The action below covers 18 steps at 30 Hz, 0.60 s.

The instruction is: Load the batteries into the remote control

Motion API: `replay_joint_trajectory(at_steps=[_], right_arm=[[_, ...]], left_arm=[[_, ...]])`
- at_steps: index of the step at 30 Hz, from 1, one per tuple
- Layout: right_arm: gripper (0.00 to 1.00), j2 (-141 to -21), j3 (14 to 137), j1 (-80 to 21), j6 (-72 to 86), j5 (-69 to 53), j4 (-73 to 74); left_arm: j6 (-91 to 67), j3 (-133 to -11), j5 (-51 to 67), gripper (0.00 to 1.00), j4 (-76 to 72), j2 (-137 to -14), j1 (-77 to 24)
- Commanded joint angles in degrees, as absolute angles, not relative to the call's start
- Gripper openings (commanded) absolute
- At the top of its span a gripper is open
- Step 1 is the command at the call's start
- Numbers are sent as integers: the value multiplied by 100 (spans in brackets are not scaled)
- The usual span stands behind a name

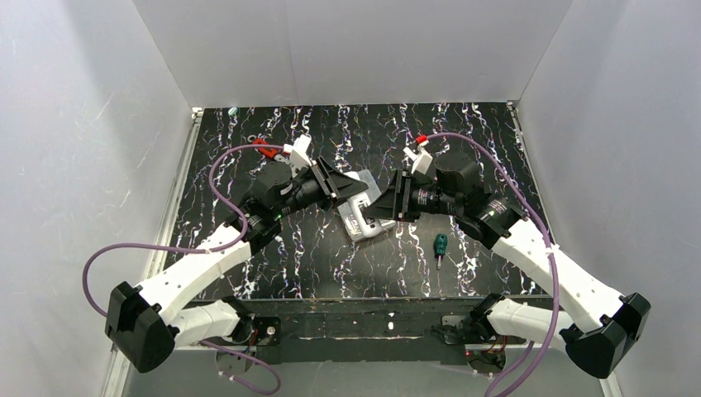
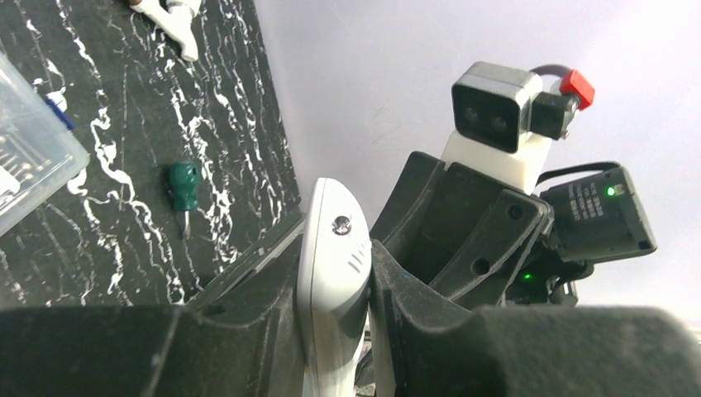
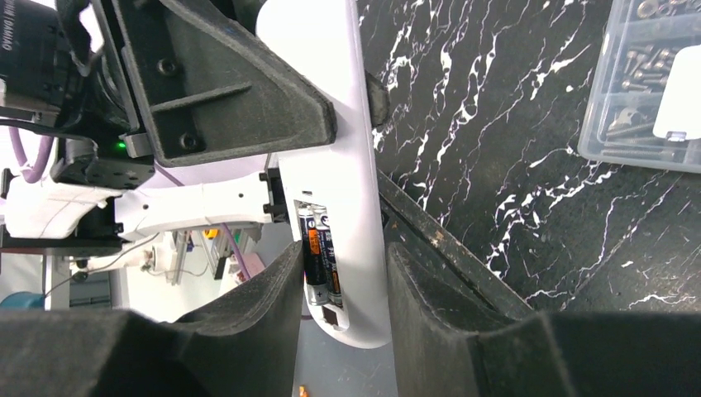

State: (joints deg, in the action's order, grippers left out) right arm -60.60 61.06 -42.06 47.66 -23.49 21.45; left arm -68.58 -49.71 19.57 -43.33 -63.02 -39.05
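Clear plastic makes up the one compartment box (image 3: 603,149), which lies on the black, white-veined surface (image 1: 314,256). Its cells hold many small metal screws (image 3: 641,58), too many and too small to count. A white piece rests at its right side, and what that piece is cannot be told.

The second container is the battery bay of the white remote control (image 3: 351,207). It stands uncovered, with two batteries (image 3: 321,260) seated side by side inside it, black with orange bands.

The remote is held on its edge at mid-table between the two arms. The left gripper (image 2: 335,248) is clamped on one end, a finger pressed against each broad face. The right gripper (image 3: 343,256) is closed on the other end. Its fingers stand at the remote's two narrow side edges, with the open battery side between them.

From above, the two black grippers hide most of the remote, and the box lies just below and between them.

One screwdriver (image 1: 441,246) with a green handle lies alone on the surface, near the right arm and apart from the box. Each arm trails one purple cable. White walls close in the surface on three sides.
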Motion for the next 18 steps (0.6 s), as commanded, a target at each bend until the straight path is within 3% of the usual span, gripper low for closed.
replay_joint_trajectory(at_steps=[1, 12, 15, 18], right_arm=[[3, -6054, 5956, -4210, 4700, -2030, 1393], [1, -5715, 5345, -4210, 4825, -2062, 549], [16, -5654, 5298, -4208, 4793, -2007, 565], [23, -5642, 5285, -4210, 4773, -2051, 560]], left_arm=[[-7565, -5303, 2190, 0, -5707, -6406, -4008], [-7607, -5424, 1982, 0, -5900, -6441, -4008], [-7636, -5403, 1958, 0, -5957, -6446, -4008], [-7668, -5412, 1956, 0, -6037, -6464, -4007]])
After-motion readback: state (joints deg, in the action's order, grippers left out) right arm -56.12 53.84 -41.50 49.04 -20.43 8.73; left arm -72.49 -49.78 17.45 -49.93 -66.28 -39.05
